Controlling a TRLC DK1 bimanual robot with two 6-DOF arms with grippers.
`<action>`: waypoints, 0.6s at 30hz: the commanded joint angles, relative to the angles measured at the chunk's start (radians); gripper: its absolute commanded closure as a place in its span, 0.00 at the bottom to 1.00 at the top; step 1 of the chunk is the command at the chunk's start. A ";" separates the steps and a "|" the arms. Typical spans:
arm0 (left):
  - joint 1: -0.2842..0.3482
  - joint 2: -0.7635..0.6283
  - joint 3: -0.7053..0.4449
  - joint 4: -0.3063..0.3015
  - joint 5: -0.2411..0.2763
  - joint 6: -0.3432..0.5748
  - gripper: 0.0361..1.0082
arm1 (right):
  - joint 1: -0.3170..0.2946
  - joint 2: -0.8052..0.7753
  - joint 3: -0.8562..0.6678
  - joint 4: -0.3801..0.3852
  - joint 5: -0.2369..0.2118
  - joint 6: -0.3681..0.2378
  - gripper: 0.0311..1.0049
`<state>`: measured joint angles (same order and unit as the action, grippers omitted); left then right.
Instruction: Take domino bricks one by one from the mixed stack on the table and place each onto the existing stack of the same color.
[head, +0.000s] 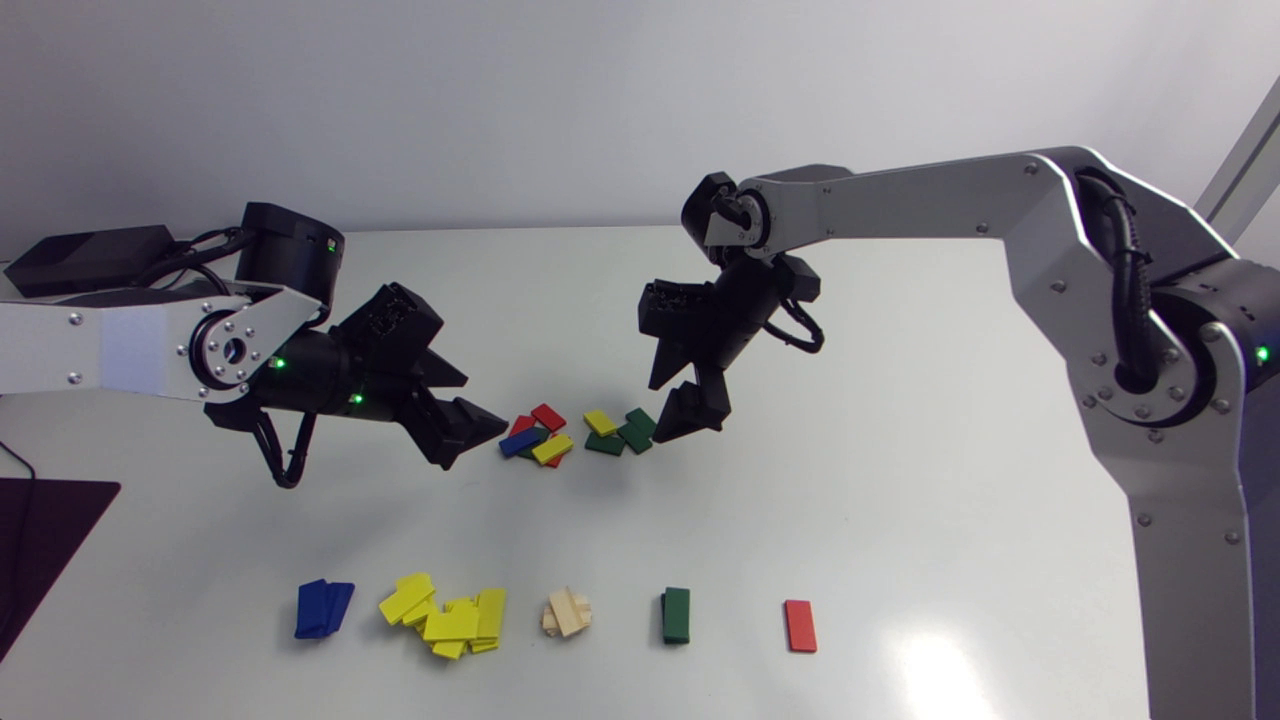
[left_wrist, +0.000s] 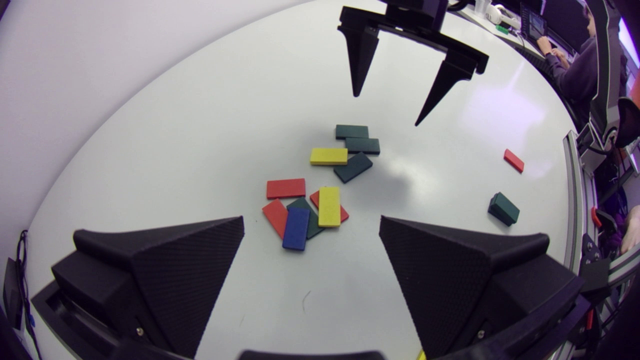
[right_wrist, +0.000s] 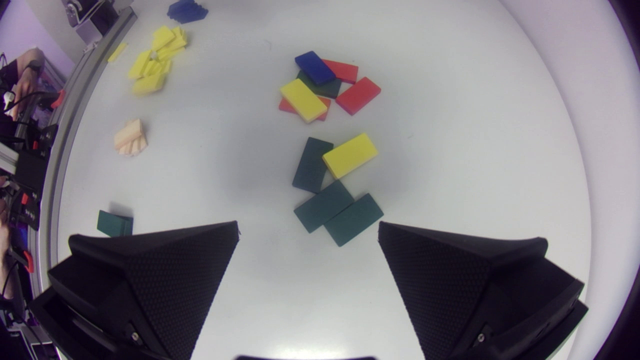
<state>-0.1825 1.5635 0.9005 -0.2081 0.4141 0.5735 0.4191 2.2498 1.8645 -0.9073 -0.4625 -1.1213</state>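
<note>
Left fingers (head: 470, 425), right fingers (head: 690, 410) flank mixed bricks (head: 548, 445), open table strip (head: 600, 520) toward colour stacks (head: 676, 615)

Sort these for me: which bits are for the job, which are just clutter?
Job: mixed pile of bricks; blue stack; yellow heap; wooden stack; green stack; single red brick.
Clutter: dark mat at the table's left edge.

Scattered multicoloured flat domino bricks (left_wrist: 329, 206) lie on the white bench (left_wrist: 200, 125) ahead of the left gripper's (left_wrist: 311, 220) spread black fingers (left_wrist: 200, 260).
</note>
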 joint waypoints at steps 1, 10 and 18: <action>-0.012 -0.010 -0.009 -0.005 -0.005 -0.031 0.05 | 0.006 0.047 0.044 -0.035 -0.015 -0.063 0.03; -0.038 -0.016 -0.003 -0.016 -0.014 -0.055 0.05 | 0.018 0.119 0.142 -0.125 -0.025 -0.118 0.03; -0.051 -0.013 -0.015 -0.011 -0.023 -0.073 0.05 | 0.029 0.162 0.186 -0.123 -0.010 -0.121 0.03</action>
<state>-0.2249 1.5616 0.9005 -0.2131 0.3920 0.5255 0.4397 2.3756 2.0312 -1.0210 -0.4717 -1.2060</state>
